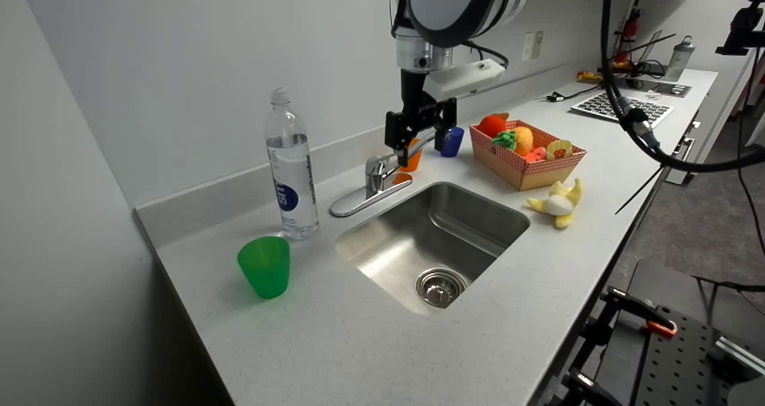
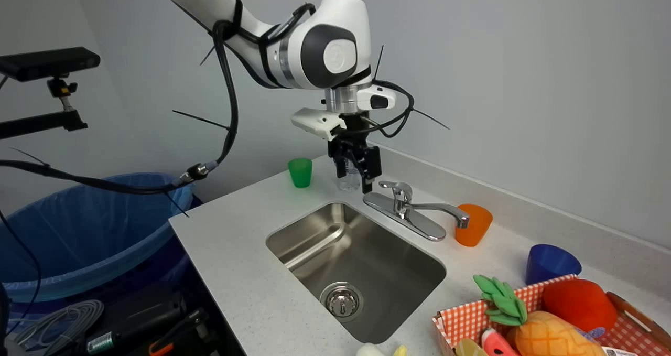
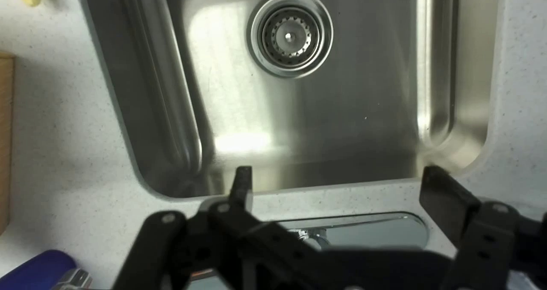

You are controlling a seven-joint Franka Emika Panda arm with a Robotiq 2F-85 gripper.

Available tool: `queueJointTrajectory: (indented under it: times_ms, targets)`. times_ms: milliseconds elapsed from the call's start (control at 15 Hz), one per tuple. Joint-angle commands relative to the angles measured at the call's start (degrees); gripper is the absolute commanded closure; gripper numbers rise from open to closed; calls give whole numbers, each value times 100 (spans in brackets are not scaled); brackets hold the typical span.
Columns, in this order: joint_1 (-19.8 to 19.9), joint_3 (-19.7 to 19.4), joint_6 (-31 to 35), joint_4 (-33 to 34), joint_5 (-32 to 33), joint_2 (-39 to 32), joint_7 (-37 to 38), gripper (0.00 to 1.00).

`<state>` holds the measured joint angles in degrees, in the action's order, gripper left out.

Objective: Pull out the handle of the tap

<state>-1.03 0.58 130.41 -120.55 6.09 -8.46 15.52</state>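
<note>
The tool (image 2: 355,180) is released: its two fingers (image 3: 444,200) stand wide apart, aimed downward. It hangs over the tabletop (image 1: 370,346), near the tap (image 2: 400,201). The handle (image 2: 390,185) tops the tap just beside the tool, lying roughly level with its free end on the tool's side; in an exterior view a gap shows between that end and the nearer finger. The spout (image 2: 437,207) runs off away from the tool. In the wrist view the tool hides part of the tap's base.

The sink (image 3: 359,110) opens lower than the tool and right next to it, with the drain (image 3: 290,38) farther off.

A bottle (image 1: 293,179) stands upright on one side of the tool, partly hidden behind it in an exterior view. A green cup (image 1: 266,268) is on that same side, farther from the tool.

On the opposite side, an orange cup (image 2: 473,225) stands near the spout's end. Past it, farther from the tool, come a blue cup (image 2: 550,264) and then a basket (image 1: 502,170) of toy fruit (image 2: 555,337). A toy banana (image 1: 559,204) lies near the basket, well apart from the tool.
</note>
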Motion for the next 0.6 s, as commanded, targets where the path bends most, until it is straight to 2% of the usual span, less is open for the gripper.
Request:
queueJointTrajectory:
  times_ms: [0, 400, 467, 533]
  targets:
    - [-22, -162, 682, 116, 197, -344, 157, 0]
    - [-114, -269, 1477, 135, 267, -718, 44, 1]
    - [-124, -277, 1548, 144, 279, -757, 30, 25]
    - [-133, -291, 1619, 147, 305, -787, 16, 25]
